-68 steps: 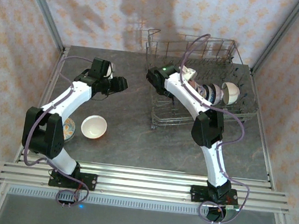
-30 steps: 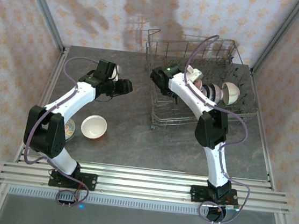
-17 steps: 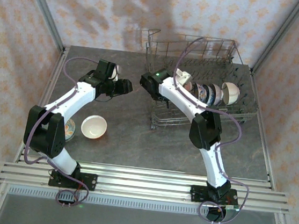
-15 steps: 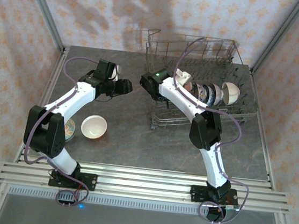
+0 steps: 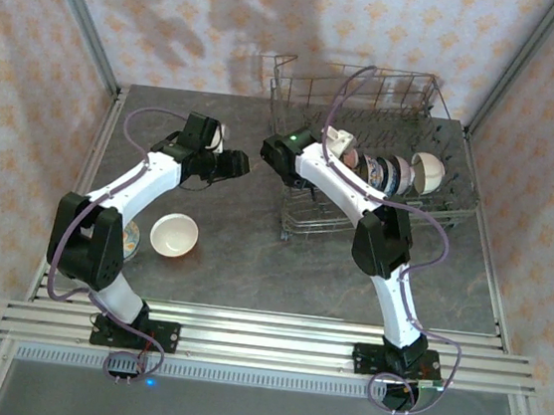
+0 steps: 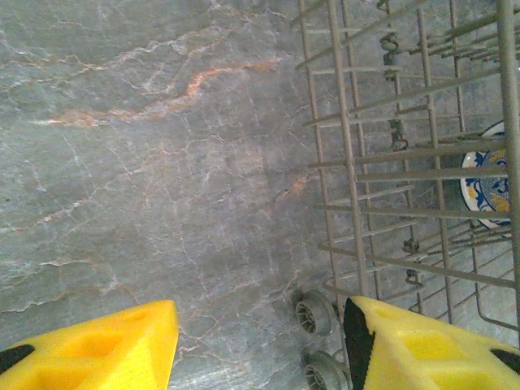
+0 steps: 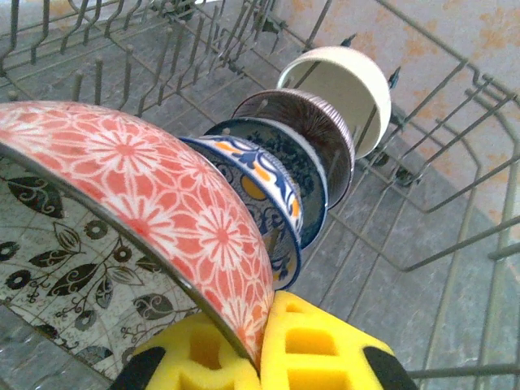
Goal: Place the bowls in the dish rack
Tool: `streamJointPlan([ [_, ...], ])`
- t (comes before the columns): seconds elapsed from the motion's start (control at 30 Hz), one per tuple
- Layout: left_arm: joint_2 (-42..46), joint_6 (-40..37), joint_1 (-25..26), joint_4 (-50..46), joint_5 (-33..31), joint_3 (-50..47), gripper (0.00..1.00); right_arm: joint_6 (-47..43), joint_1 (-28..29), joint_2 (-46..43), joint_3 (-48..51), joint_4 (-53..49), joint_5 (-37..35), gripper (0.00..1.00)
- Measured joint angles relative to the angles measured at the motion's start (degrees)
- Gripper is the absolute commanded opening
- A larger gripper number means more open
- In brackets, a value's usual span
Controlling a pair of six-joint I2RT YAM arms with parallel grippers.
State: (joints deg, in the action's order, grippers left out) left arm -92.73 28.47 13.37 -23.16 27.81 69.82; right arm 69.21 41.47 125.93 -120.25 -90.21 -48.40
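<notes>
While the right gripper (image 7: 260,345) pinches the rim of the red floral bowl (image 7: 146,187) in closed jaws, that bowl is held on edge above the dish rack (image 7: 455,244), at the left end of a row of four racked bowls. Its face runs parallel to the neighbouring blue-and-orange bowl (image 7: 253,185), just beside it, so the free slot probably lies directly beneath. The left gripper (image 6: 260,337), jaws partly apart and empty, hovers over the table (image 6: 162,162) beside the rack's left wall. A white bowl (image 5: 175,234) lies on the table, well apart from the rack.
</notes>
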Motion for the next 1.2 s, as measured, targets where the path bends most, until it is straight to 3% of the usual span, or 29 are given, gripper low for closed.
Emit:
streamJointPlan([
  [0.4, -1.6, 1.8, 0.2, -1.0, 0.3, 15.2, 0.62, -9.6, -1.2, -3.9, -7.6, -2.3, -3.8, 0.00],
  [0.73, -16.0, 7.4, 1.4, -0.4, 5.1, 33.5, 0.61, -16.0, -2.8, -6.9, -7.5, -2.8, -3.5, 0.00],
  [0.93, -22.9, 9.6, 2.8, -0.4, 8.7, 38.2, 0.60, -16.2, -2.9, -6.9, -6.0, -2.8, -3.2, 0.00],
  [1.2, -26.8, 14.5, 3.1, 1.5, 13.5, 41.9, 0.38, -16.2, -3.4, -6.9, -3.6, -2.8, -1.9, 0.00],
])
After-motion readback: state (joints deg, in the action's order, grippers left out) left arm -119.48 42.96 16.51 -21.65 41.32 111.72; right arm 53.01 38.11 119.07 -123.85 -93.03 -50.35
